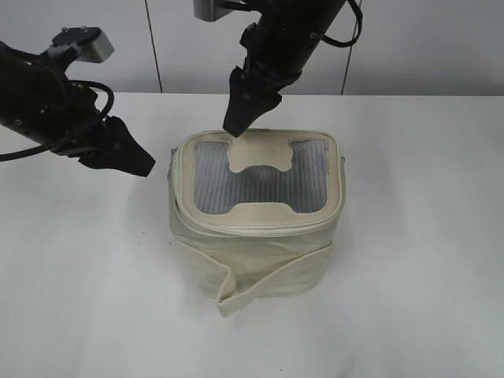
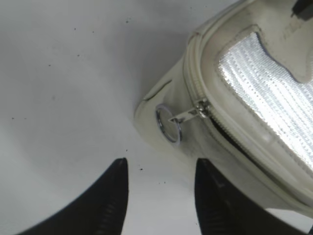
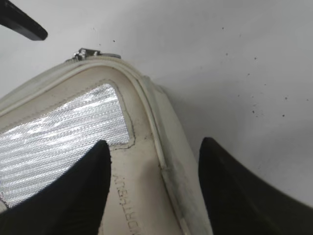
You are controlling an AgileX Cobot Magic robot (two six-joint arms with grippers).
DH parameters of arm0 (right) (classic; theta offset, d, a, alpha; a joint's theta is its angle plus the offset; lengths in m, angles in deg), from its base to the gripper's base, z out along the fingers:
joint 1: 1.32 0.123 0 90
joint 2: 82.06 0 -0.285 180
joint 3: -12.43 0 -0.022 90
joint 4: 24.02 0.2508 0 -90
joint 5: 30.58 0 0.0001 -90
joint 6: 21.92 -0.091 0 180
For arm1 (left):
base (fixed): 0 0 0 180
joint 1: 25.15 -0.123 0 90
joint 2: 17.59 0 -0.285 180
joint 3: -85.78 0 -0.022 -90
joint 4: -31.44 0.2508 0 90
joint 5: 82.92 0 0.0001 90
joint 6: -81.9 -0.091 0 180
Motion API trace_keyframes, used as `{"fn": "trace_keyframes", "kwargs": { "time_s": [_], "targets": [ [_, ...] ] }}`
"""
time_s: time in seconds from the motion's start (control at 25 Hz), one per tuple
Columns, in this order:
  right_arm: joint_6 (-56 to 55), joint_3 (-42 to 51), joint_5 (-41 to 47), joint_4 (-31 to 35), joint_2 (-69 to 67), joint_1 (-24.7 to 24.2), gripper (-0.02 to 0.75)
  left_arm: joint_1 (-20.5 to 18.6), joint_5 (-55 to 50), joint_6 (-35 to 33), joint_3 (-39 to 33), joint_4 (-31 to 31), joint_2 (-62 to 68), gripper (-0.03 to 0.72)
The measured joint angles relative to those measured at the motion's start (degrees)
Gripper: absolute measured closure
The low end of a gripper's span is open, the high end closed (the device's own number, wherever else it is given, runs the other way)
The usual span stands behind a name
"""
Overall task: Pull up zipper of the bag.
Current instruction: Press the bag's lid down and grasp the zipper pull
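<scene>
The cream bag [image 1: 253, 250] stands upright mid-table, its grey mesh top with the H-shaped patch facing up. The zipper [image 1: 260, 224] runs round the top rim. In the left wrist view a silver slider [image 2: 201, 108] sits on the zip line with a ring pull [image 2: 168, 124] hanging down the bag's side [image 2: 164, 95]; a dark gap shows along the zip past the slider. My left gripper [image 1: 144, 164] [image 2: 160, 169] is open and empty, just short of the ring. My right gripper [image 1: 236, 126] [image 3: 154, 147] is open, straddling the bag's back rim [image 3: 146, 105].
The white table [image 1: 87, 299] surrounds the bag. A loose cream strap [image 1: 272, 282] wraps the bag's front. The same silver pull [image 3: 90, 53] lies at the far rim in the right wrist view, with a tip of the left gripper [image 3: 22, 23] beyond it.
</scene>
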Motion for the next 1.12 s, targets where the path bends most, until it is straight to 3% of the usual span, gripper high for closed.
{"fn": "trace_keyframes", "kwargs": {
  "time_s": [0.4, 0.88, 1.0, 1.12],
  "targets": [
    [2.3, 0.4, 0.0, 4.9, -2.7, 0.2, 0.284, 0.0, -3.7, 0.0, 0.1, 2.1, 0.0, 0.339],
    [2.6, 0.3, -0.9, 3.2, -4.0, 0.2, 0.291, 0.0, -3.8, 0.0, 0.1, 2.2, 0.0, 0.338],
    [2.6, 0.3, -0.7, 3.6, -4.4, 0.2, 0.363, 0.0, -3.8, 0.0, 0.1, 2.2, 0.0, 0.338],
    [2.6, 0.3, -0.1, 3.9, -4.4, 0.2, 0.524, 0.1, -3.6, 0.0, 0.1, 2.1, 0.0, 0.338]
  ]
}}
